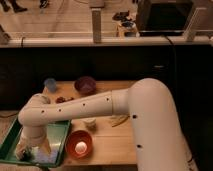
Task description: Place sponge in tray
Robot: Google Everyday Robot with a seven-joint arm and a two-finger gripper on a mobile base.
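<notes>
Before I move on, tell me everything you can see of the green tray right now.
The tray is a large, shallow green rectangle with a raised rim, plastic by the look of it. It lies flat at the front left corner of the wooden table, beside the orange bowl. The gripper hovers above its near end, hiding much of the floor. Something light blue, probably the sponge, shows inside near the front rim.
</notes>
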